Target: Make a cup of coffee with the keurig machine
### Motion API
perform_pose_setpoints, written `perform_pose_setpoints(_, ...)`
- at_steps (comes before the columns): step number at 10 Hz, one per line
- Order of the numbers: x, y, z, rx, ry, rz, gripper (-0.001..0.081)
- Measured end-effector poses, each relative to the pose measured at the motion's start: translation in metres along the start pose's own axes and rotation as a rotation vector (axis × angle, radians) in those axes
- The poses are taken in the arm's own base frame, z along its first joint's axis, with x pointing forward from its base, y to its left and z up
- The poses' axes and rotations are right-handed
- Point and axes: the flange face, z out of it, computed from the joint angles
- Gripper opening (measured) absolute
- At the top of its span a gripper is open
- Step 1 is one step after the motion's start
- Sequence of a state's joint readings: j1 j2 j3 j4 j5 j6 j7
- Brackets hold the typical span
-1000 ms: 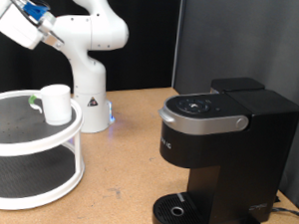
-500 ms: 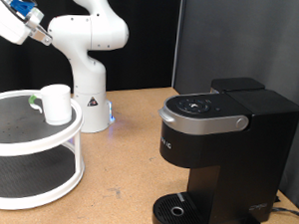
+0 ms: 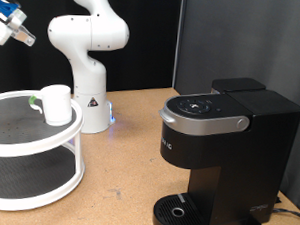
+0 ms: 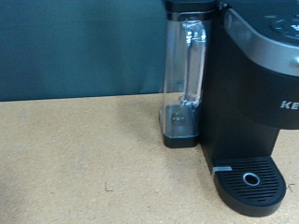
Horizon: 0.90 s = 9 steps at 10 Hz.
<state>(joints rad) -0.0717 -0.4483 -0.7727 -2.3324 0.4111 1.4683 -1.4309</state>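
At the far left of the exterior view, high above everything, the robot's hand shows only as a white and blue fragment cut by the picture's edge. Its fingers cannot be made out there, and none appear in the wrist view, so I cannot tell how far open it is; nothing shows in its grip, and it touches nothing.

Below it stands a round white two-tier rack with dark mesh shelves, and on the top shelf sits the small plain white cylindrical cup, upright, with a green tint at its handle side. The cup is well apart from the hand.

To the right, past the arm's white base, the wooden desk carries the large black boxy keurig machine, with its silver-grey curved band around a closed brew head and a round drip base at the bottom (bare, with no cup on it). The wrist view looks obliquely down at the machine from its front, off to one side, and shows a clear water tank touching its flank.

By my judgement the task is at its very start: the cup is not yet under the spout, and the step in hand is a reach towards it. That calls for a descent from high up onto the rack, with care for the rim and the handle.
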Motion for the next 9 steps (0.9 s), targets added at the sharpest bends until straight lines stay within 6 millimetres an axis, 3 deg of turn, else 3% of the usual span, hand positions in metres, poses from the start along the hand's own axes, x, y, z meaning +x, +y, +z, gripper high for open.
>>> perform_pose_setpoints(3,-0.011,-0.001,-0.012,-0.005,-0.001,0.006,0.0)
perform_pose_setpoints(9,-0.017,0.0,-0.015,-0.01,0.011,0.015,0.0)
